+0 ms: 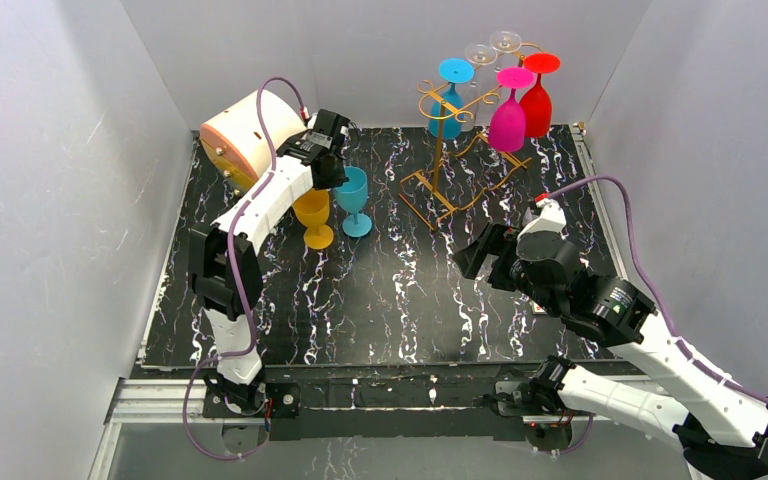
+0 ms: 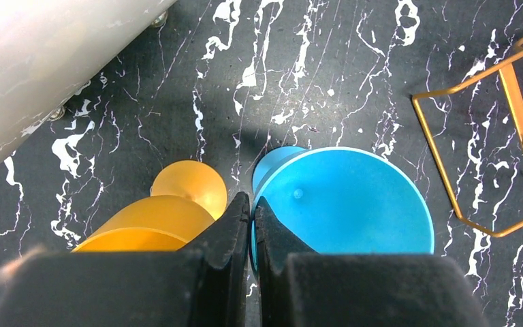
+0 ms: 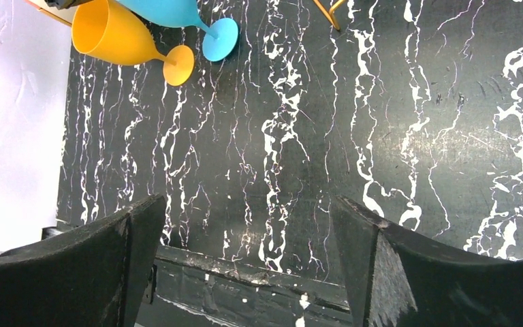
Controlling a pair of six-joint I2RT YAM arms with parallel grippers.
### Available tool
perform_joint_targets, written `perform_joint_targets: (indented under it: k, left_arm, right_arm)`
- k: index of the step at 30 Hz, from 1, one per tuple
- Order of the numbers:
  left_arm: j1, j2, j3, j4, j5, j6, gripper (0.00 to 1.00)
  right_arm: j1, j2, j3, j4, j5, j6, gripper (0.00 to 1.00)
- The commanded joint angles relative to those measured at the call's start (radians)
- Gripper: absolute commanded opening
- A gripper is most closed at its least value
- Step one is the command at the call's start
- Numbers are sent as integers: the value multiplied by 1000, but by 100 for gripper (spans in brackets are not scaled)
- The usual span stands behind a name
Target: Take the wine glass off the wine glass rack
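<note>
**Left arm.** We see the left gripper (image 2: 251,204) with its fingers (image 2: 228,228) pressed almost together on the rim of the blue glass (image 2: 354,197). One finger lies outside the wall and the other inside the bowl, with a thin sliver of blue showing between them. The glass is upright and off the rack (image 2: 519,112), which stands well apart to its right. From the top view its foot sits low at the table (image 1: 390,300); we cannot tell whether it touches the surface. Just beside it, on the left, stands an orange glass (image 2: 177,204), also upright, its bowl close against the outer finger. Behind both, at the back left corner, lies a cream drum (image 1: 245,135) on its side.

**Right arm.** We find the right gripper (image 3: 245,201) with its fingers spread wide and nothing between them. It hangs over bare table at the right of the board, pointing toward the middle, well apart from the glasses and from the rack.

**Rack.** The gold wire stand is at the back centre, its rectangular base on the table. From its upper loops several glasses hang foot up and bowl down: a hanging blue glass (image 1: 448,105) on the left, a pink glass (image 1: 508,122) toward the front, a red glass (image 1: 537,105) beside the pink one, and two clear glasses (image 1: 493,47) at the rear, of which only the feet are plain to us.
</note>
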Motion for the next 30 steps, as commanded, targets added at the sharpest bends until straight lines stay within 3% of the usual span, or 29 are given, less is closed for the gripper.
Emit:
perform_joint_targets:
  k: [1,3,8,13,22,30]
  left_arm:
    - [5,-10,16,-28,4,15,0]
    - [5,-30,-18,-9,-2,9,1]
    - [5,-74,-49,44,-12,65,22]
    - [5,-92,-32,51,25,89,34]
    - [5,-69,17,5,33,144,23]
    - [5,27,113,-83,58,202,4]
  right_arm:
    - [-4,-4,2,59,19,12,99]
    - [-4,-3,-2,63,16,13,99]
    - [-5,7,5,55,21,7,99]
    - [-4,53,48,37,3,4,99]
    - [-4,68,69,42,-11,-28,99]
    - [-4,46,100,40,32,-77,99]
